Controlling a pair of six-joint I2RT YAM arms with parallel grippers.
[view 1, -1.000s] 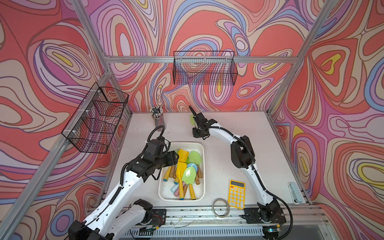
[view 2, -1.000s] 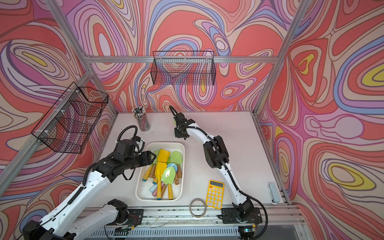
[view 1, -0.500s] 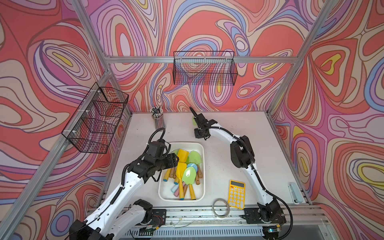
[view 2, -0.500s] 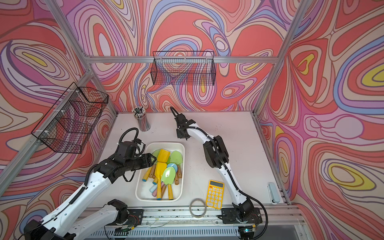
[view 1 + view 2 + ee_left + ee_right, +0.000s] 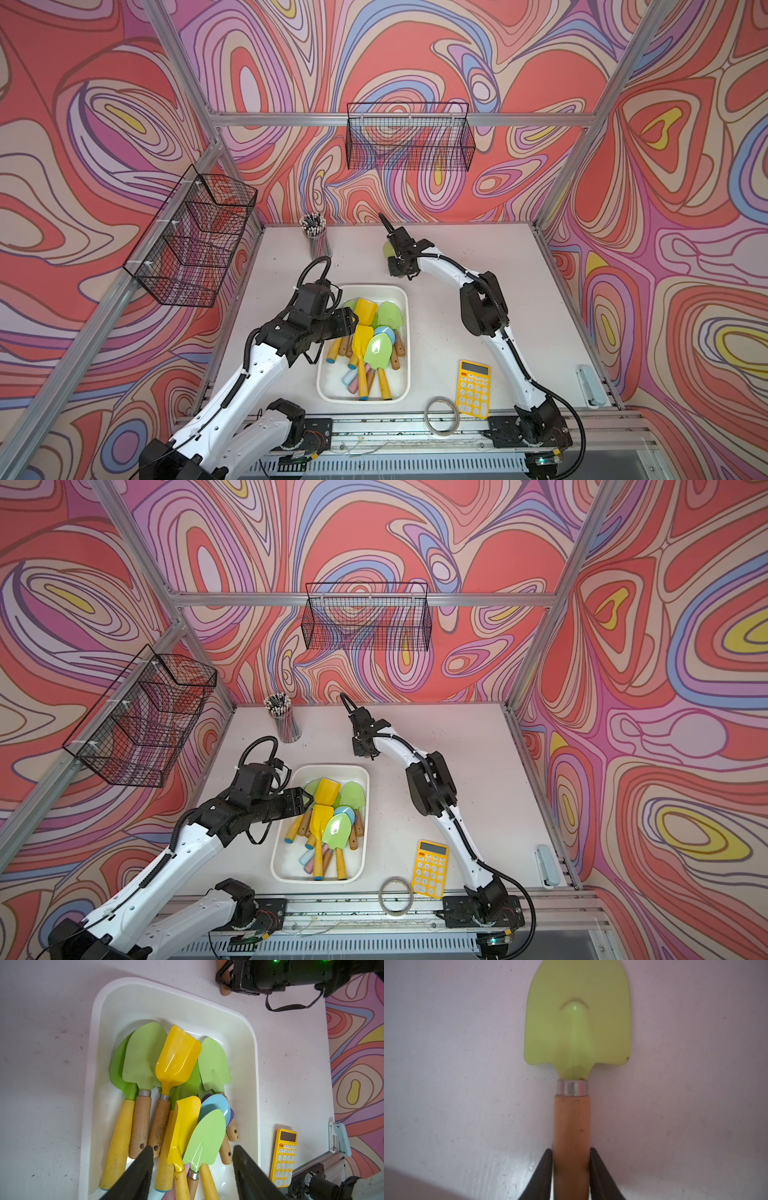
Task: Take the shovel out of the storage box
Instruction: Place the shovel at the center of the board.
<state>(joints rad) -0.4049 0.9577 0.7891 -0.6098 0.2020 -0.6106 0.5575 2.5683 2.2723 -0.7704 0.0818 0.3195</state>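
A green-bladed shovel [image 5: 577,1022] with a wooden handle lies flat on the white table behind the storage box [image 5: 408,345]. My right gripper [image 5: 572,1155] is low over it, a finger on each side of the handle with only a thin sliver of light between them. In a top view its blade [image 5: 386,249] peeks out beside the right gripper [image 5: 394,262]. The storage box [image 5: 254,1064] holds several shovels with green, yellow and blue blades. My left gripper [image 5: 192,1155] hangs open over that pile, touching none; it is over the box's left side in both top views [image 5: 351,322] [image 5: 307,802].
A yellow calculator [image 5: 473,388] and a tape ring [image 5: 441,419] lie right of the box near the front edge. A pencil cup [image 5: 316,239] stands at the back left. A pale blue item [image 5: 590,380] rests at the right edge. Black wire baskets [image 5: 409,137] [image 5: 191,237] hang on the walls.
My right gripper's fingers have eased slightly off the shovel's handle. My left gripper has shifted a little further over the box, still open.
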